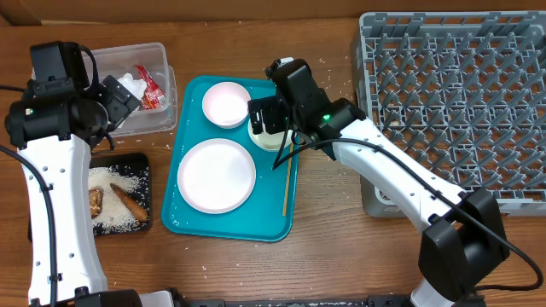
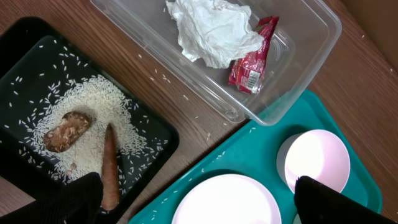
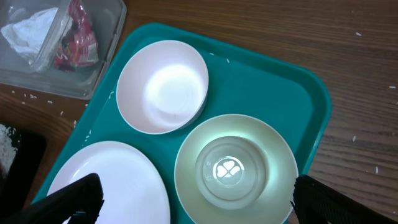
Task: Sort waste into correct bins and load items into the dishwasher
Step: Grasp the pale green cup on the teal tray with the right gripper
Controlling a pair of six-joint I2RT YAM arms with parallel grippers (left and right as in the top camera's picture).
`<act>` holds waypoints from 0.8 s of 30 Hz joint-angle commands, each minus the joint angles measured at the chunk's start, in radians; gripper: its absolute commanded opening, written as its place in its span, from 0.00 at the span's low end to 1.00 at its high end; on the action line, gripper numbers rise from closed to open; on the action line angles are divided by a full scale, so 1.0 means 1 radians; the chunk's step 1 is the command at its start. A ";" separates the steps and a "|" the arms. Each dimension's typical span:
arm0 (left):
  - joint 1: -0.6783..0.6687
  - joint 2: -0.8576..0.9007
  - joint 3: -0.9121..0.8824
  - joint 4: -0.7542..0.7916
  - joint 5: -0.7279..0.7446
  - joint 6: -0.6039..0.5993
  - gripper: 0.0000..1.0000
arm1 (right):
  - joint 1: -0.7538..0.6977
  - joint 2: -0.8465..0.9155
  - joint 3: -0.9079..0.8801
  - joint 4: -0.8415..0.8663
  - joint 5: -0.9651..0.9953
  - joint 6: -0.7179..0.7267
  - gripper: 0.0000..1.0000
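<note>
The grey dish rack point(image 1: 461, 94) fills the right of the table point(image 1: 333, 256); its far side is cut off by the edge of the overhead view, and the right arm covers part of its near corner. The teal tray point(image 1: 269, 192) lies mid-table. On it sits the large plate point(image 1: 216, 175), which both wrist views show only in part.

The clear tub point(image 1: 128, 55) stands left of the tray, with the black tray point(image 1: 141, 162) in front of it. The left gripper point(image 2: 198, 186) hangs over the front edge of the clear tub, jaws wide apart and holding nothing. The right gripper point(image 3: 196, 186) hovers over the pale green bowl point(image 3: 236, 168), also spread wide and holding nothing; I cannot tell whether it touches the bowl. From overhead it hides most of that bowl.

The white bowl point(image 1: 226, 104) sits beside it on the teal tray. The wooden stick point(image 1: 287, 183) lies along the tray's right rim, its top end hidden under the arm. In the tub lie the crumpled napkin point(image 2: 211, 31) and a red wrapper point(image 2: 252, 59) touching it. The wrapper has a white barcode patch, its print too small to read.

On the black tray, the long scrap point(image 2: 110, 165) and lumpy scrap point(image 2: 67, 130) rest on the rice point(image 2: 102, 102). The scrap's lower end shows beside a finger.
</note>
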 commanded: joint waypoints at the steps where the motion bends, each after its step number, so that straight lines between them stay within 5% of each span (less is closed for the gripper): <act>1: 0.002 0.000 0.002 0.000 0.001 -0.013 1.00 | 0.002 0.018 0.023 0.006 0.061 0.070 1.00; 24: 0.002 0.000 0.002 0.000 0.001 -0.013 1.00 | 0.059 0.202 0.023 0.055 0.229 0.156 1.00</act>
